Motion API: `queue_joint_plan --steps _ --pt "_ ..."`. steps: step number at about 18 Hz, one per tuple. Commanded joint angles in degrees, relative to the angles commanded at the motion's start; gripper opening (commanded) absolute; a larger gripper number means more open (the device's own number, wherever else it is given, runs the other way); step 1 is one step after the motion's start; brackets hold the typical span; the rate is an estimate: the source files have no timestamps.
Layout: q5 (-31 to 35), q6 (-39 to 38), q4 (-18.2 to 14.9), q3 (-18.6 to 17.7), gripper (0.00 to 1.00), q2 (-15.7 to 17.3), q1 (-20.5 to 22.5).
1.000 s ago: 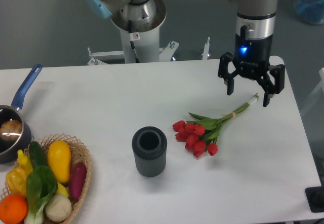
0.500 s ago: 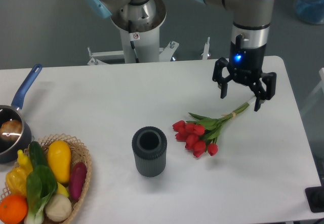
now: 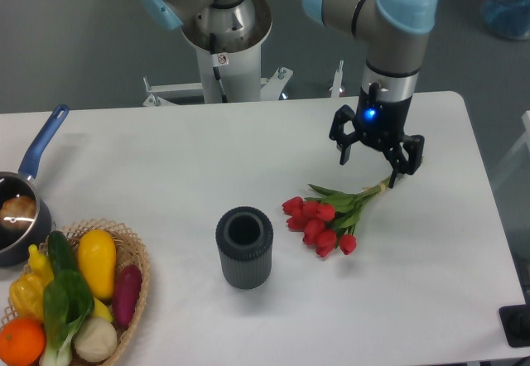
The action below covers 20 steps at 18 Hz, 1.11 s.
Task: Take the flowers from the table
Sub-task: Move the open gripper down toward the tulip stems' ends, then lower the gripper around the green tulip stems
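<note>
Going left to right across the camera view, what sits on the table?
Saucepan → basket of produce → dark ribbed vase → flowers → open pincer above the stems.

My arm reaches in from the top and bends down, so the wrist points down at the table at a slant. The gripper [image 3: 370,168] hangs well above the table with its two black fingers [image 3: 345,148] spread wide apart and nothing between them. A small blue light glows on the wrist just above the fingers.
</note>
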Motion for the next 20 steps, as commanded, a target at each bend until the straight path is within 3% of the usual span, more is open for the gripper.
queue_joint_plan --steps 5,8,12,16,20 --pt "5.88 4.46 0.00 1.05 1.00 -1.84 0.09" --pt "6.59 10.53 0.00 1.67 1.00 -2.55 0.61" --pt "6.94 11.42 -0.09 1.76 1.00 -4.39 1.23" --pt "10.02 19.41 0.00 2.11 1.00 -6.41 2.20" --pt "14.40 19.51 0.26 1.93 1.00 -7.56 1.15"
